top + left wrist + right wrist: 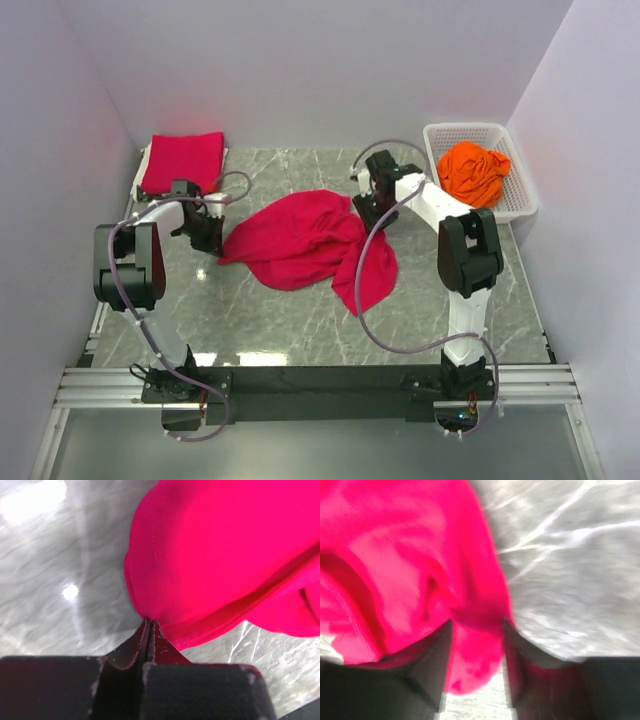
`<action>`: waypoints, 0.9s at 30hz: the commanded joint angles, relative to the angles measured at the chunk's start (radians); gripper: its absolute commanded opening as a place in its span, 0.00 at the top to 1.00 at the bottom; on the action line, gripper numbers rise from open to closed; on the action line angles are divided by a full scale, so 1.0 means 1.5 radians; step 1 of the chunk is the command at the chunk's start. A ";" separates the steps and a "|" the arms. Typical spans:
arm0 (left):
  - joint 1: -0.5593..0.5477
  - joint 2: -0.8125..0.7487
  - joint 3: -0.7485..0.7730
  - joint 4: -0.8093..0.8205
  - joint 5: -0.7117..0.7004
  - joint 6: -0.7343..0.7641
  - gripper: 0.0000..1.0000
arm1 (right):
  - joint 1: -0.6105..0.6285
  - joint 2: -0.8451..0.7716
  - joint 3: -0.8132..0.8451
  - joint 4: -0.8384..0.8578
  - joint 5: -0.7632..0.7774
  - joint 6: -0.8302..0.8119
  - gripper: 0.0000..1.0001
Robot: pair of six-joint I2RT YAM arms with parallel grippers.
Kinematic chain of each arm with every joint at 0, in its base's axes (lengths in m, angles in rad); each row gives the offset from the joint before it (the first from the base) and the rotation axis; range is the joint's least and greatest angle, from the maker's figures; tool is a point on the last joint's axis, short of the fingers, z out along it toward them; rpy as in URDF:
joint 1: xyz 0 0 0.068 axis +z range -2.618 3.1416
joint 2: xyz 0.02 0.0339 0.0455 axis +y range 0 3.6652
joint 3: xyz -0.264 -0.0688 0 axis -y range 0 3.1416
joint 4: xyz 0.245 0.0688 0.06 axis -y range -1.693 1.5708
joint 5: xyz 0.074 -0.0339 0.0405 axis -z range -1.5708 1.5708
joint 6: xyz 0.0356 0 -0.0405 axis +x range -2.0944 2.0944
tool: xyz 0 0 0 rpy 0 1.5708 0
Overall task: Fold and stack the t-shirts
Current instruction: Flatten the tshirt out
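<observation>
A crumpled crimson t-shirt (310, 245) lies in the middle of the marble table. My left gripper (210, 240) is at its left tip. In the left wrist view the gripper (148, 622) is shut, with the hem of the t-shirt (220, 555) pinched at its fingertips. My right gripper (368, 212) is at the shirt's upper right edge. Its jaws (478, 625) stand apart, and a fold of the red t-shirt (395, 565) bulges between them. A folded red t-shirt (183, 160) lies at the back left. An orange t-shirt (475, 172) is bunched in the basket.
The white lattice basket (470, 130) stands at the back right against the wall. White walls close in the table on the left, back and right. Both arms' cables loop above the table, the right one over the shirt's lower right part.
</observation>
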 commanded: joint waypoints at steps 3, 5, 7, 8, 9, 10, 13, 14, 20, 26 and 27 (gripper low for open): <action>0.033 -0.046 0.018 -0.027 0.051 -0.006 0.80 | -0.017 -0.122 -0.018 -0.037 0.000 -0.041 0.42; 0.033 -0.083 0.006 -0.014 0.062 0.007 0.63 | -0.008 -0.173 -0.070 -0.043 -0.068 -0.033 0.41; 0.033 -0.099 -0.003 -0.008 0.072 0.020 0.56 | 0.019 -0.235 -0.157 -0.041 -0.097 -0.025 0.42; 0.033 -0.107 -0.005 -0.007 0.086 0.025 0.52 | 0.061 -0.252 -0.187 -0.038 -0.110 -0.025 0.42; 0.032 -0.107 -0.005 -0.009 0.091 0.031 0.51 | 0.089 -0.276 -0.239 -0.022 -0.107 -0.024 0.43; 0.032 -0.106 -0.001 -0.010 0.099 0.032 0.50 | 0.110 -0.284 -0.263 -0.010 -0.103 -0.019 0.43; 0.032 -0.092 0.013 -0.027 0.112 0.041 0.48 | 0.177 -0.270 -0.307 0.012 -0.077 -0.005 0.43; 0.032 -0.088 0.016 -0.033 0.117 0.045 0.46 | 0.188 -0.260 -0.311 0.012 -0.072 -0.001 0.43; 0.017 -0.102 0.004 -0.030 0.110 0.082 0.36 | 0.231 -0.198 -0.328 0.045 -0.007 0.014 0.40; 0.011 -0.096 -0.006 -0.016 0.099 0.083 0.35 | 0.259 -0.171 -0.344 0.066 -0.012 0.022 0.39; 0.011 -0.095 -0.006 -0.014 0.098 0.082 0.35 | 0.262 -0.170 -0.343 0.065 -0.013 0.022 0.39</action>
